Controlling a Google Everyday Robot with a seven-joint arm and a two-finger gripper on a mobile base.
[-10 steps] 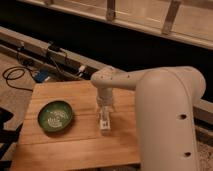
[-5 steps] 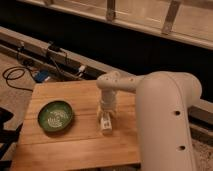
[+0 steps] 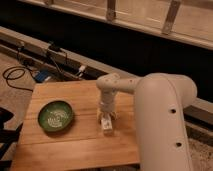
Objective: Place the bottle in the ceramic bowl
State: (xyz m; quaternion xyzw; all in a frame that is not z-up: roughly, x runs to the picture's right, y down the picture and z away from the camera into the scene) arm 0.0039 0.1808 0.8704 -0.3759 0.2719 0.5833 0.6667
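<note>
Gripper (image 3: pixel 106 118) over bottle (image 3: pixel 107 127), near ceramic bowl (image 3: pixel 56 116)

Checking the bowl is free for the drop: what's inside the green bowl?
Only its own whitish speckled centre shows inside the ceramic bowl; none of it is covered. The bottle sits on the table to its right, at the gripper.

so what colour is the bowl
The bowl is glossy green with a whitish speckled centre, camera view; the gripper is down at the bottle.

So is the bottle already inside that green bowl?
No, the bottle is at the gripper, out on the table to the right of the bowl.
</note>
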